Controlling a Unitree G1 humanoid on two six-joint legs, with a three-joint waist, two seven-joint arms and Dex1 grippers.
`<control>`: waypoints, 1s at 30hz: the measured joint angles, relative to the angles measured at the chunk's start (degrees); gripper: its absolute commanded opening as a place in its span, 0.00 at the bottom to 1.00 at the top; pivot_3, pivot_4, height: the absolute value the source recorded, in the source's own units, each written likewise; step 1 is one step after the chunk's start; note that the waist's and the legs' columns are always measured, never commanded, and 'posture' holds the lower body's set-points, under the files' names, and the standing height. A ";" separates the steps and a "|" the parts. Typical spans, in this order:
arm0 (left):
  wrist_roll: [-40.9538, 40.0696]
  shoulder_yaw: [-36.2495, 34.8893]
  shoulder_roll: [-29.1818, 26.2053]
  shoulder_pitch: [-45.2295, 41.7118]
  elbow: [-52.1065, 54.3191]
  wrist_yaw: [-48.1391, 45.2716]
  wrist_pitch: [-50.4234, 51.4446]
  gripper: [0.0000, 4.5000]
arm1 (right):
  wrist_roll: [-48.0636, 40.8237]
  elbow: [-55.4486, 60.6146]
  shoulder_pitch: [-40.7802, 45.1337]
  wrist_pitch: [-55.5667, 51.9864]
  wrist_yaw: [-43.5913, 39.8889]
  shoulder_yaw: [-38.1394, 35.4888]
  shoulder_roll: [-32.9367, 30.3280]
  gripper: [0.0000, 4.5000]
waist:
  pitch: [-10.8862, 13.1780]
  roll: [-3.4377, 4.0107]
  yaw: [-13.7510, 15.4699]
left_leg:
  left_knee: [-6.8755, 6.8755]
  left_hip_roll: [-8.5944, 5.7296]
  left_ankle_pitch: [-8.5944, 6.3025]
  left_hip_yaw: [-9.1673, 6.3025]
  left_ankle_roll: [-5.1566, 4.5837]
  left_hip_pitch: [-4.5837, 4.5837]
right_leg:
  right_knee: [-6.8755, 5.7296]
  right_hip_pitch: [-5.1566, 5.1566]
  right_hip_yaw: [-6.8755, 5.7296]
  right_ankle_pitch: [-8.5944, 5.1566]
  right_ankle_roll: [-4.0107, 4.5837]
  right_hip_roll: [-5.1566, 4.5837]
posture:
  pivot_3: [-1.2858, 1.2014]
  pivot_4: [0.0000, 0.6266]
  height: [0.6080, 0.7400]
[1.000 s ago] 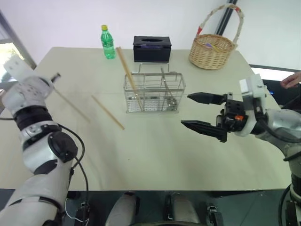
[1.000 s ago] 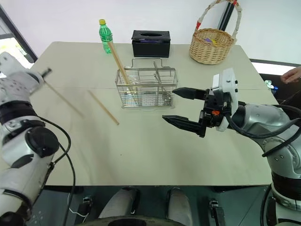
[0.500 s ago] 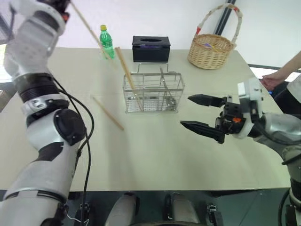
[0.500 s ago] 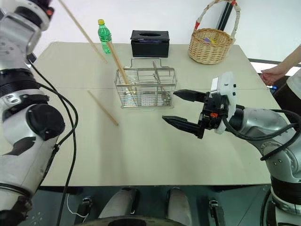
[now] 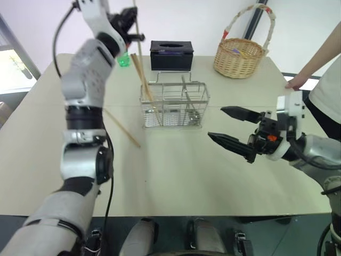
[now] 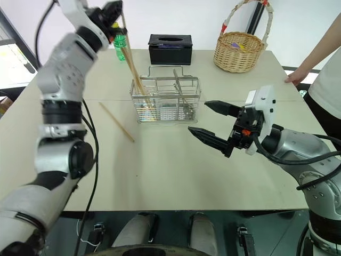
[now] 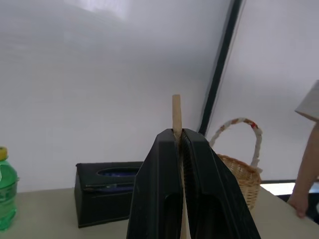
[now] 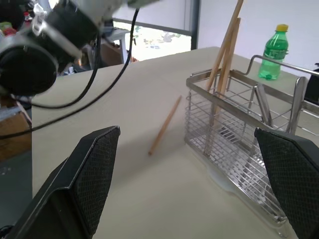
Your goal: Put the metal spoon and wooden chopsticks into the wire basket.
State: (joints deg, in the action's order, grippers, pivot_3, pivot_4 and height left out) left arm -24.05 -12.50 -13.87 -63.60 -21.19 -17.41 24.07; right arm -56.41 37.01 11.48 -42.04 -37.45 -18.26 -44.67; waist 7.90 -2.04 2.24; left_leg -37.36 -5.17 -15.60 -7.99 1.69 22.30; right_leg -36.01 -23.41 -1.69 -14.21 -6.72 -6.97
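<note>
The room has plain white walls, and a dark vertical bar (image 6: 256, 18) stands behind the far right corner of the table. The table (image 5: 176, 176) is large, with a pale beige top that is smooth and matte. A person (image 5: 325, 69) stands at its right edge and rests one hand on the corner.

At the back of the table there is a round wicker basket (image 5: 241, 56) with a tall handle, a black tissue box (image 5: 171, 55) and a green bottle (image 6: 119, 40).

The wire basket (image 5: 175, 105) stands near the middle of the table. One chopstick (image 5: 143, 82) leans inside its left compartment, and the metal spoon (image 5: 193, 113) is in the right part. Another chopstick (image 5: 122, 128) lies flat on the table, to the left of the wire basket.

The left hand (image 5: 129, 24) is raised above the far side of the table; its fingers are pressed together and pinch a third chopstick (image 7: 176, 114). The right hand (image 5: 234, 128) is spread wide over the table, to the right of the wire basket, and it holds nothing.
</note>
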 measured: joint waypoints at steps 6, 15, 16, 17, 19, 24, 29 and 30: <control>1.03 1.51 4.02 7.28 2.48 2.86 -0.84 0.01 | -0.77 -0.03 0.03 0.26 2.38 -0.04 0.87 1.00 | 0.02 -0.01 -0.01 | -0.01 0.01 -0.01 -0.02 -0.04 0.03 | -0.01 -0.03 -0.01 0.00 0.00 0.05 | 0.52 0.24 0.40; 0.93 0.93 3.84 10.07 6.37 4.09 -0.79 0.34 | -1.20 -1.72 2.26 0.26 3.28 -0.11 0.85 1.00 | 0.01 0.01 0.00 | -0.02 0.00 -0.02 0.00 -0.07 -0.01 | -0.01 0.01 -0.01 0.00 0.00 0.06 | 0.52 0.24 0.40; 0.85 0.84 3.84 10.27 6.47 4.09 -0.66 0.46 | -1.20 -1.98 2.44 0.25 3.29 -0.10 0.85 1.00 | 0.01 0.01 0.00 | -0.02 0.00 -0.02 0.00 -0.07 0.00 | -0.01 0.01 -0.01 0.00 0.00 0.06 | 0.52 0.24 0.40; 0.77 0.73 3.83 10.36 6.99 4.08 -0.40 0.58 | -1.20 -2.42 2.67 0.25 3.29 -0.08 0.85 1.00 | 0.01 0.01 0.01 | -0.02 0.00 -0.02 0.00 -0.07 0.00 | -0.01 0.01 -0.01 0.00 0.00 0.06 | 0.52 0.24 0.40; -0.10 0.27 3.75 10.35 8.67 4.09 0.54 0.81 | -1.17 -2.98 3.39 0.25 3.28 0.07 0.85 1.00 | 0.01 0.01 0.00 | -0.02 0.00 -0.02 0.00 -0.07 0.00 | 0.00 0.01 -0.01 0.00 0.00 0.06 | 0.52 0.24 0.40; -2.99 -1.21 1.61 10.06 12.79 4.65 5.39 0.91 | -0.43 -4.92 5.70 0.26 2.54 1.91 0.85 1.00 | 0.02 0.02 -0.12 | -0.01 0.01 -0.02 0.00 -0.07 0.00 | -0.01 -0.01 -0.01 0.00 0.00 0.07 | 0.52 0.24 0.40; -6.96 -6.83 -4.64 3.54 13.81 10.22 15.59 0.91 | 2.39 -5.80 6.29 0.91 -0.53 4.05 0.10 1.00 | 0.04 0.05 -0.18 | 0.02 0.02 -0.02 -0.01 -0.08 -0.01 | -0.01 -0.03 -0.01 -0.01 0.00 0.11 | 0.52 0.24 0.40; -7.02 -7.90 -6.55 1.75 13.27 11.99 17.69 0.91 | 3.26 -5.77 6.19 1.34 -1.59 4.46 -0.36 1.00 | 0.04 0.06 -0.18 | 0.02 0.01 -0.03 -0.01 -0.08 -0.02 | -0.02 -0.02 -0.01 -0.01 -0.01 0.11 | 0.52 0.24 0.40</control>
State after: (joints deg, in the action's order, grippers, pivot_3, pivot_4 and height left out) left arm -31.07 -20.40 -20.43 -61.85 -7.92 -5.42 41.76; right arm -53.15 31.24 17.67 -40.70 -39.05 -13.79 -45.03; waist 7.94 -1.98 2.06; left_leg -37.33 -5.16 -15.63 -8.00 1.62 22.27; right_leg -36.02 -23.44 -1.71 -14.22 -6.73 -6.86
